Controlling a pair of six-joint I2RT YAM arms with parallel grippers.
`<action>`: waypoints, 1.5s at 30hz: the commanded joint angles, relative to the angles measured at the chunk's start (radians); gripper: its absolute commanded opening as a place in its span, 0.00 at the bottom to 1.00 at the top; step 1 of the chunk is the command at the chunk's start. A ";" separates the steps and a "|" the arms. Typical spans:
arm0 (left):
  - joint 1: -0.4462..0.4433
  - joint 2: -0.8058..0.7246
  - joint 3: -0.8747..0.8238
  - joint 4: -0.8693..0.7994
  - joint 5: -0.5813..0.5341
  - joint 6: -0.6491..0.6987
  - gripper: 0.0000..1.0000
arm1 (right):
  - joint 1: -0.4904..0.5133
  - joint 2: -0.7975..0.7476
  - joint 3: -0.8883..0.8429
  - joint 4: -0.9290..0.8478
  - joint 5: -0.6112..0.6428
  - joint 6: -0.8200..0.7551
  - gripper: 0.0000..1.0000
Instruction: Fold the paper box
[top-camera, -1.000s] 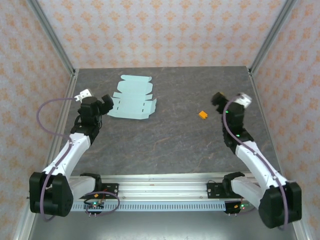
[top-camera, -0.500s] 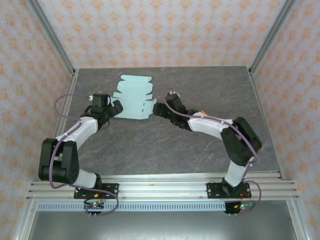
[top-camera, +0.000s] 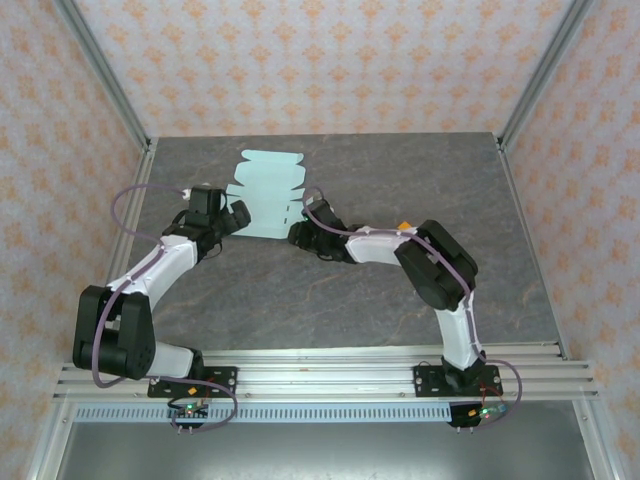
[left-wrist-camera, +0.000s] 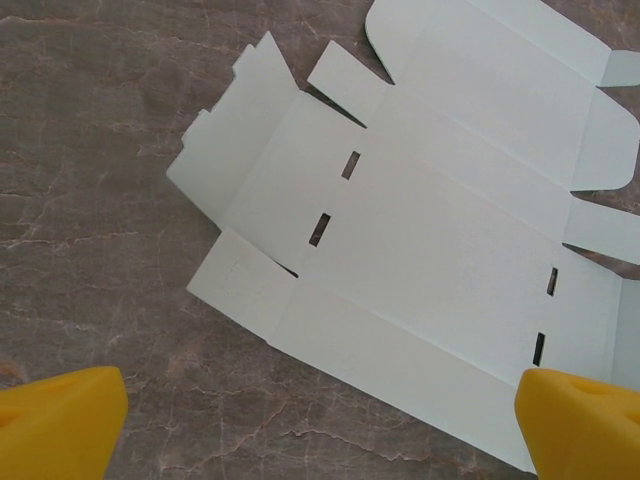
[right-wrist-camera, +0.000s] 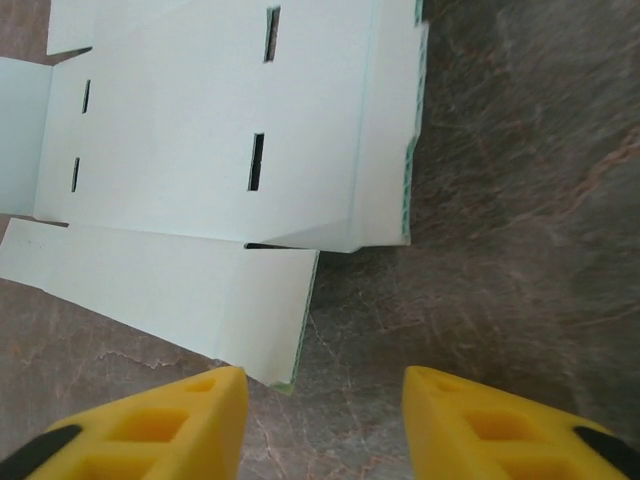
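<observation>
Our left gripper (left-wrist-camera: 320, 425) gapes wide and empty; the right gripper (right-wrist-camera: 325, 420) is half open and empty. The box (top-camera: 265, 195), a flat slotted mint card, lies just ahead of both on the veined stone counter (top-camera: 400, 290). An orange piece (top-camera: 404, 228) sits behind the right gripper.

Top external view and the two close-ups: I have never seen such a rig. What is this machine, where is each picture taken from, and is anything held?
Two robot arms are bolted at the near edge of a dark table. The top view looks down from above and behind them: left arm, right arm. The other two pictures come from a camera on each wrist; the yellow fingertips at the bottom are that arm's own jaws. A flat, unfolded paper box lies on the table, with a tiny orange piece further right. Both arms reach toward the sheet's near corners. Both sets of jaws stand open; nothing is held.
</observation>
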 joint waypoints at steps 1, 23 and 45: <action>-0.008 -0.024 0.020 -0.038 -0.028 0.023 1.00 | 0.001 0.032 0.036 0.059 -0.011 0.065 0.40; -0.037 -0.071 0.015 -0.011 -0.016 0.049 1.00 | -0.045 -0.049 0.059 -0.013 0.028 -0.257 0.02; -0.266 -0.119 0.352 -0.079 0.425 0.835 0.91 | -0.299 -0.519 0.206 -0.761 -0.467 -1.297 0.00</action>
